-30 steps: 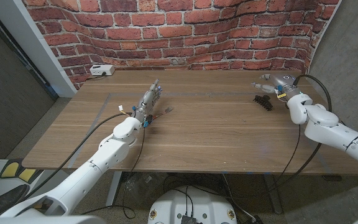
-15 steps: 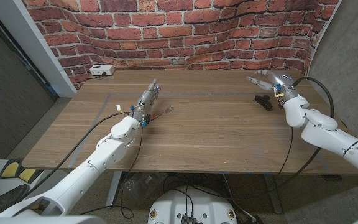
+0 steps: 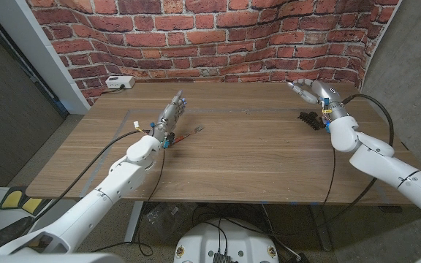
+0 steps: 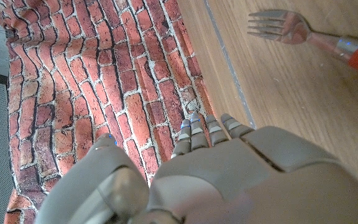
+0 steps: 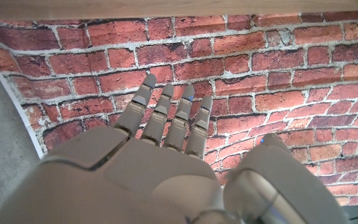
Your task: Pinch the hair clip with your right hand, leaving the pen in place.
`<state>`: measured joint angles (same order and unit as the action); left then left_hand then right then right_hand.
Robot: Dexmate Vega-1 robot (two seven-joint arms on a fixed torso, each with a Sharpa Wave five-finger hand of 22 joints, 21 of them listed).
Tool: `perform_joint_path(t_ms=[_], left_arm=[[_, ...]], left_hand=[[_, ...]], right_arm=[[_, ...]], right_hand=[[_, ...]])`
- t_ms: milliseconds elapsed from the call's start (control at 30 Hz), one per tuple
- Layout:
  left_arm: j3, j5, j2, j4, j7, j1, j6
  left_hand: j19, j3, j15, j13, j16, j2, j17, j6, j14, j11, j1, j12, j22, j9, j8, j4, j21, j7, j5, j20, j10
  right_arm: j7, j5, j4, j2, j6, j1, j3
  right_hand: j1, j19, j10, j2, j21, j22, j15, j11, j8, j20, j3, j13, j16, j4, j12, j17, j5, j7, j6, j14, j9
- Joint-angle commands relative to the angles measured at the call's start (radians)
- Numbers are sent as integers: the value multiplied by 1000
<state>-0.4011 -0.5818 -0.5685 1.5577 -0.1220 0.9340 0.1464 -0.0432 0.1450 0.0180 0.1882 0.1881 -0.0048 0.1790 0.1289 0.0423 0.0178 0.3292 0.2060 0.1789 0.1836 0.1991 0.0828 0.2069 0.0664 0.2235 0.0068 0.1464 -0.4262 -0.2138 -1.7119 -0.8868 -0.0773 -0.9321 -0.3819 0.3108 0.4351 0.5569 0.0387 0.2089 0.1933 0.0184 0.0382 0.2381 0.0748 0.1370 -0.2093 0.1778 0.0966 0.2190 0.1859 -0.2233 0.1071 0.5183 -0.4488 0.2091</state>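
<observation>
The black hair clip [image 3: 310, 119] lies on the table's right side. My right hand [image 3: 310, 90] hovers just behind it toward the wall, fingers spread and holding nothing. In the right wrist view that hand [image 5: 166, 155] reaches toward the brick wall with straight fingers. My left hand [image 3: 172, 111] is over the left middle of the table, fingers stretched out and empty. Just beside it to the right lies a fork [image 3: 189, 134] with an orange handle. The left wrist view shows the fork [image 4: 291, 28] on the wood beyond my left hand [image 4: 229, 168].
A small white box [image 3: 119, 82] sits at the table's far left corner by the brick wall [image 3: 218, 36]. The wooden table [image 3: 254, 157] has bare wood between the two hands and along its front edge.
My right hand has drawn up and back from the hair clip toward the wall, fingers straightening. The left hand has shifted slightly toward the wall. Clip and fork have not moved.
</observation>
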Motion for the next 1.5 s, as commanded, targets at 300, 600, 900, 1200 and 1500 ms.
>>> perform_joint_path(t_ms=[300, 600, 900, 1200, 1500], left_arm=[[2, 2, -19, 24, 12, 6, -9], [5, -1, -18, 22, 19, 13, 6], [19, -6, -23, 20, 24, 33, 39], [33, 0, -26, 27, 7, 48, 56], [31, -10, -31, 10, 49, 35, 69]], left_hand=[[-2, -5, -9, 4, 0, -1, 4, 10, 6, -6, 10, 2, 4, 3, 1, -1, 1, 0, -3, -4, 10], [2, -6, -8, 4, 1, 0, 4, 10, 9, -5, 10, 2, 4, 3, 1, -2, 2, 1, -3, -5, 12], [15, -9, -16, 4, 5, 0, 3, 23, 24, -7, 11, 7, 4, 3, 5, -2, 7, -1, -3, -10, 25], [87, -15, -16, 3, 12, -1, 2, 46, 61, -3, 15, 12, 4, 2, 9, -4, 30, -1, -4, -62, 54], [63, -22, -15, 2, -1, -3, 2, 34, 41, -2, 14, 1, 4, 1, 0, -5, 16, -1, -5, -58, 36]], right_arm=[[114, 255, 108, 90, 268, 10, 35], [195, 394, 150, 134, 339, 11, 48], [282, 565, 185, 185, 397, 2, 72], [429, 715, 236, 212, 435, 18, 73], [568, 866, 259, 229, 423, 18, 75]], right_hand=[[28, -2, 14, -36, 6, 5, 4, -14, -5, -17, 26, 2, 4, -16, 13, 0, 6, -39, 5, 2, 0], [37, -7, -1, -42, 4, 4, 15, -26, -17, -25, 31, 3, -2, -24, 9, -1, 11, -57, -13, 26, -2], [40, -7, 2, -45, 5, 3, 16, -39, -21, -37, 33, 4, -1, -30, 12, -1, 18, -73, -18, 39, -4], [61, 3, -3, -52, 9, 2, 12, -39, -31, -44, 43, 5, 1, -49, 12, -3, 27, -85, -31, 39, -6], [20, -34, -86, -28, -5, -2, 15, -130, -58, -79, 18, 12, -4, -46, -17, 0, 38, -161, -117, 106, -12]])
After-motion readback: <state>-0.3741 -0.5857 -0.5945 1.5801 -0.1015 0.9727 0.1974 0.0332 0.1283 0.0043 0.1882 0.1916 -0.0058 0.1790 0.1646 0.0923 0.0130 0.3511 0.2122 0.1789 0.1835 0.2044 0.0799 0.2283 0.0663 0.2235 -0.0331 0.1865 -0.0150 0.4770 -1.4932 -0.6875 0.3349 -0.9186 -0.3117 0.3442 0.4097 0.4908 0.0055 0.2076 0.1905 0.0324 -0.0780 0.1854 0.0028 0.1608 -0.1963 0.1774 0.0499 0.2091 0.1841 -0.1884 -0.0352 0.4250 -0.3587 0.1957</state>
